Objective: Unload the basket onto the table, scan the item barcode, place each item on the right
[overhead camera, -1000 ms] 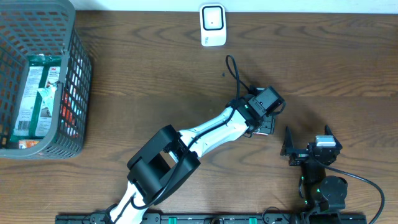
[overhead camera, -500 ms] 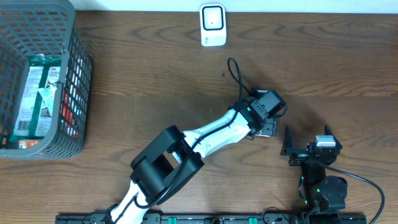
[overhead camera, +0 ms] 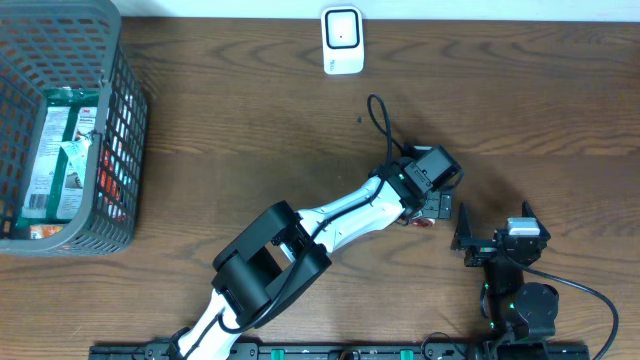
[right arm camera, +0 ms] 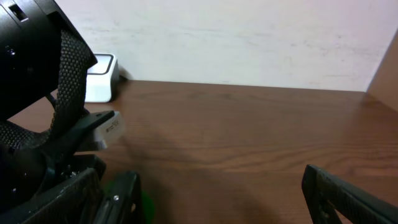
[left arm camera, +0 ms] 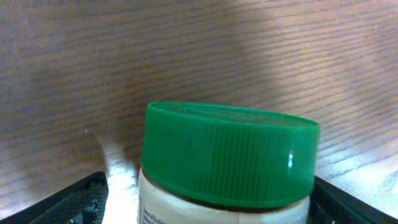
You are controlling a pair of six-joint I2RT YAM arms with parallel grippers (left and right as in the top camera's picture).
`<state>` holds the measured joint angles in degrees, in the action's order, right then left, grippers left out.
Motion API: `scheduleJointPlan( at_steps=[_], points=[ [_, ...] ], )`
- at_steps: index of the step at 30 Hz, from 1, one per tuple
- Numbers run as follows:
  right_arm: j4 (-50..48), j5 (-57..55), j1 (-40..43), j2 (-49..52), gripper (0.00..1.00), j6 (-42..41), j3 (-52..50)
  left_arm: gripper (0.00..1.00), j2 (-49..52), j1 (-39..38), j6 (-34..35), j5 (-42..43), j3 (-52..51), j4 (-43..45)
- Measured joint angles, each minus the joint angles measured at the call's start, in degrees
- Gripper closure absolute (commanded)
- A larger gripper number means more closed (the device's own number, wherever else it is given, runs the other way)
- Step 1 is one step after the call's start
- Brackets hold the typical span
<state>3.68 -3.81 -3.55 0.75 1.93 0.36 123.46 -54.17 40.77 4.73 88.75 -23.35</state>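
The green-lidded jar [left arm camera: 227, 155] sits low in the middle of the left wrist view, between the two fingers of the left hand [left arm camera: 208, 198]; that hand is spread wide, with bare table [overhead camera: 250, 120] showing between its left finger and the jar; overhead, the jar is mostly hidden under this hand, right of centre. The right hand [overhead camera: 495, 215], at lower right, is also spread wide and holds nothing; the white scanner [overhead camera: 341, 40] stands at the top centre edge; a grey basket [overhead camera: 115, 150] with packets [overhead camera: 60, 150] fills the upper left.

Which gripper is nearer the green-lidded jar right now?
Left. The left gripper has its fingers either side of the jar, just below its green lid. The right gripper sits open beside it, farther toward the robot's right.
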Motion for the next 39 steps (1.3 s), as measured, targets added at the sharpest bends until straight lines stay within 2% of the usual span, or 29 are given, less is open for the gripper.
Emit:
scheduleJointPlan(
  at_steps=[5, 10, 13, 18, 22, 27, 33, 39],
  points=[
    [0.0, 0.0, 0.0, 0.0, 0.01, 0.0, 0.0, 0.02, -1.4, 0.0, -2.2, -0.2, 0.6, -0.1],
    [0.0, 0.0, 0.0, 0.0, 0.01, 0.0, 0.0, 0.02, -7.4, 0.7, -4.6, -0.6, 0.7, -1.0],
    [0.0, 0.0, 0.0, 0.0, 0.01, 0.0, 0.0, 0.02, -12.4, 2.7, -6.7, -2.3, 1.4, -4.1],
    [0.0, 0.0, 0.0, 0.0, 0.01, 0.0, 0.0, 0.02, -22.2, 10.8, -13.2, -7.9, 2.0, -15.8],
    [0.0, 0.0, 0.0, 0.0, 0.01, 0.0, 0.0, 0.02, -28.7, 20.1, -17.4, -13.3, 4.4, -25.1],
    [0.0, 0.0, 0.0, 0.0, 0.01, 0.0, 0.0, 0.02, -35.4, 36.7, -20.3, -16.9, 12.3, -32.7],
    [0.0, 0.0, 0.0, 0.0, 0.01, 0.0, 0.0, 0.02, -40.9, 58.4, -21.3, -18.9, 18.1, -34.1],
    [0.0, 0.0, 0.0, 0.0, 0.01, 0.0, 0.0, 0.02, -38.5, 71.8, -19.6, -19.1, 18.2, -38.5]
  ],
)
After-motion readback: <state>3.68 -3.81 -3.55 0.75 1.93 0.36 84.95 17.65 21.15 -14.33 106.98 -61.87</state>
